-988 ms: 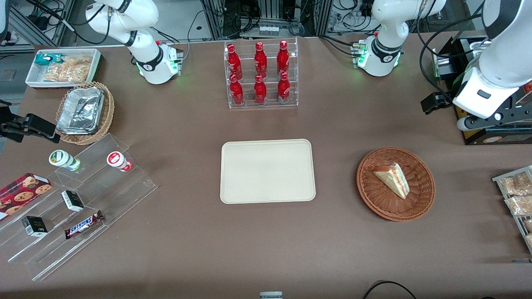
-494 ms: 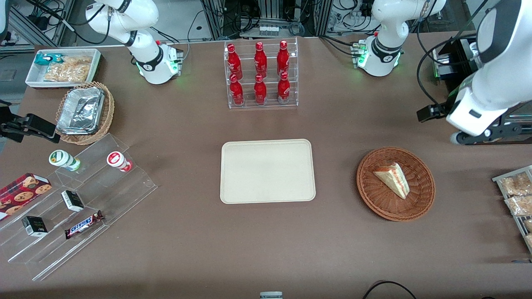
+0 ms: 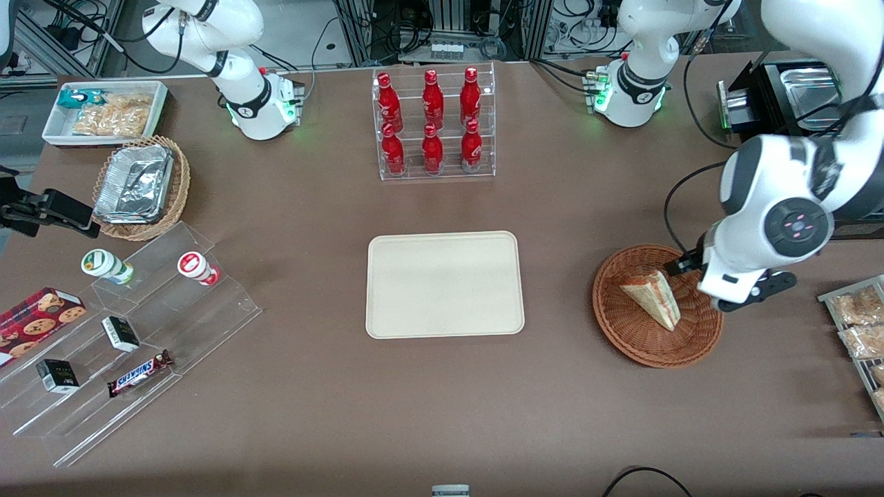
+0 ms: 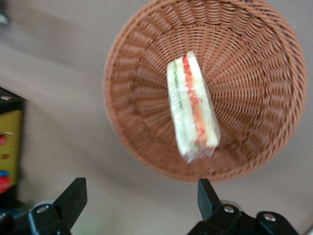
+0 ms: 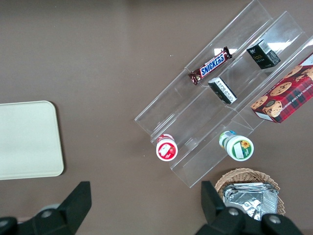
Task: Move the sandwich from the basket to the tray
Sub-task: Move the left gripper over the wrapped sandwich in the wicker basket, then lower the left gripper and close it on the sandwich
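Nearby, hand (image 4: 139,200) spread, over basket (image 4: 146,58), sandwich (image 4: 193,107).

The basket (image 3: 656,307) is looking like rough woven wicker, with bumpy rings going round it. The sandwich (image 4: 192,105) is lying in shiny clear plastic wrap, over soft pale bread. The tray (image 3: 443,284) is looking smooth and matt (no shine at all). The table (image 3: 442,400) is showing a dull, cloth-like brown top. The gripper (image 4: 142,201), hanging above the basket rim with its fingers spread wide, is looking like hard black plastic. The bottles (image 3: 431,121) are gleaming glossy red in a clear plastic rack (image 3: 435,172).
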Motion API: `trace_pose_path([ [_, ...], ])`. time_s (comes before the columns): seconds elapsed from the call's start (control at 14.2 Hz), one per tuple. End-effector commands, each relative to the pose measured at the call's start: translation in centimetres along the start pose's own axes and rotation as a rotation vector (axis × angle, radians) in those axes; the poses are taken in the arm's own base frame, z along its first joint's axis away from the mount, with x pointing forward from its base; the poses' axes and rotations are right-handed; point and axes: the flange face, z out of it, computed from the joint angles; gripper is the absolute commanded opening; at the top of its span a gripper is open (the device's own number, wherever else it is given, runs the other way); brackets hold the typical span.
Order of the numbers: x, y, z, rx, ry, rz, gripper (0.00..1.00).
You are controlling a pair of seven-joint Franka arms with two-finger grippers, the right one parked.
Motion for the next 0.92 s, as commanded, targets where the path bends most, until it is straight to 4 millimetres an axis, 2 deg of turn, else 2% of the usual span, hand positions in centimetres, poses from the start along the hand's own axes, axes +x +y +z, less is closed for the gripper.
trace_pose_path([
  [0.0, 0.7, 1.4, 3.3, -0.017, 0.006, -0.089, 1.00],
  [0.28, 1.9, 3.0, 7.4, -0.063, -0.023, -0.106, 1.00],
  [0.56, 1.7, 4.2, 11.2, -0.125, 0.004, -0.107, 1.00],
  [0.64, 2.2, 3.7, 11.8, -0.133, 0.003, -0.120, 0.91],
  [0.71, 2.2, 3.7, 12.0, -0.133, 0.000, -0.125, 0.57],
  [0.78, 2.2, 3.6, 11.9, -0.129, -0.005, -0.128, 0.34],
  [0.85, 2.5, 3.5, 11.6, -0.130, -0.002, -0.128, 0.23],
])
